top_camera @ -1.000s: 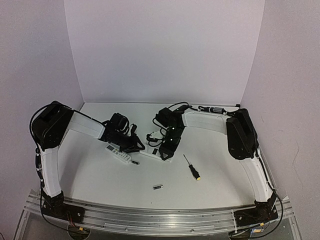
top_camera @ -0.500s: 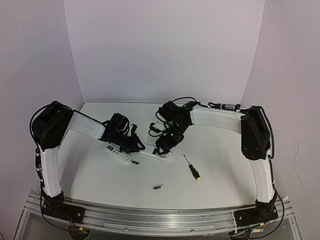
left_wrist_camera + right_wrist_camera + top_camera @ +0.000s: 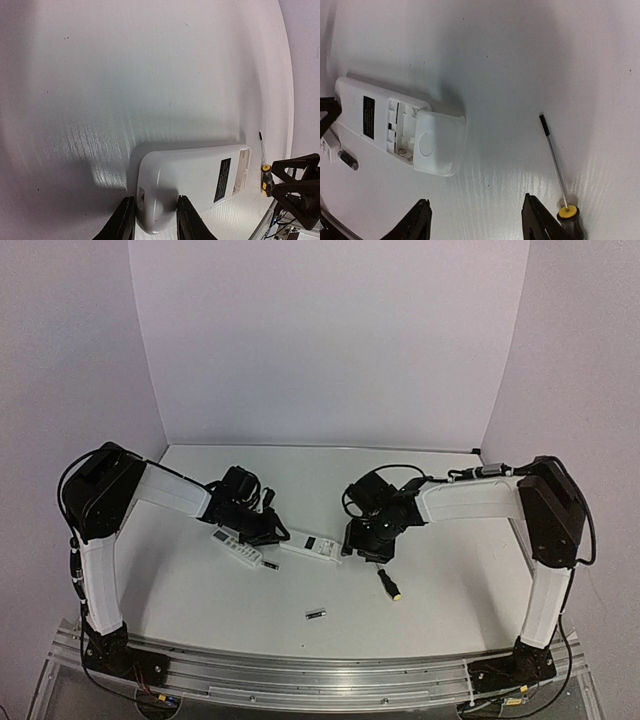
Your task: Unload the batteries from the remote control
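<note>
1. your right wrist camera shows what the top view blurs: the remote (image 3: 375, 117) lies back-up with its compartment open, and the white cover (image 3: 437, 145) rests at its end.
2. the first battery (image 3: 347, 161) lies beside the remote and the second battery (image 3: 316, 614) nearer the bases. your right gripper (image 3: 476, 200) is released, apart from both.
3. your left gripper (image 3: 155, 200) grasps the remote's end.
4. the screwdriver (image 3: 567, 212) lies by your right finger, and a second remote (image 3: 237, 548) sits near the left gripper.
</note>
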Controlling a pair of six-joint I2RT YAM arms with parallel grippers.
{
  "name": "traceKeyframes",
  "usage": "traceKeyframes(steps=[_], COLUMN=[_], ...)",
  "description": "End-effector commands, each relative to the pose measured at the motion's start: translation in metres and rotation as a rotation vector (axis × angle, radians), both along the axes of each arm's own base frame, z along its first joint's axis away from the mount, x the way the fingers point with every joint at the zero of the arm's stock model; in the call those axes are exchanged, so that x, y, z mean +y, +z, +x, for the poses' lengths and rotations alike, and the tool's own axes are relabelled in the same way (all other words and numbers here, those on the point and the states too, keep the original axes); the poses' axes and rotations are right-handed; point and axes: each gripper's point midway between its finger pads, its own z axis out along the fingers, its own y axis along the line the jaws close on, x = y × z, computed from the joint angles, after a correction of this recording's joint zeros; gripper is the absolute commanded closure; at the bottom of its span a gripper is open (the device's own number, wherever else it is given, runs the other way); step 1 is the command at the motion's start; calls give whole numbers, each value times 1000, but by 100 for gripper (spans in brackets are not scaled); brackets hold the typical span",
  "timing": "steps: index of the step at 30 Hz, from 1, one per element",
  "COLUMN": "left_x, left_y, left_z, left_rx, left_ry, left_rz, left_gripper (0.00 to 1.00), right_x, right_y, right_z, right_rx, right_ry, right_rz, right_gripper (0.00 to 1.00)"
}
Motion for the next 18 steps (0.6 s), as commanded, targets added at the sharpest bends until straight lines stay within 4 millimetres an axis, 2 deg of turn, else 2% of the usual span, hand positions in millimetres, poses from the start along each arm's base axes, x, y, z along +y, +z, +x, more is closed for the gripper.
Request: traceKeyframes(steps=[1, 9, 18], left_x=[29, 26, 22], left_y=[-37, -35, -35], left_z=[-26, -26, -26], left_rx=[111, 105, 100], left_ry=[14, 4, -9], left_rz=[159, 154, 169], left_gripper=[71, 71, 71], right_x=[28, 32, 33], right_y=[6, -24, -38], right_z=[19, 20, 18], right_rx=[-33, 6, 38], right_ry=[-146, -198, -216], right_rz=[168, 181, 175], right_gripper=[45, 51, 56])
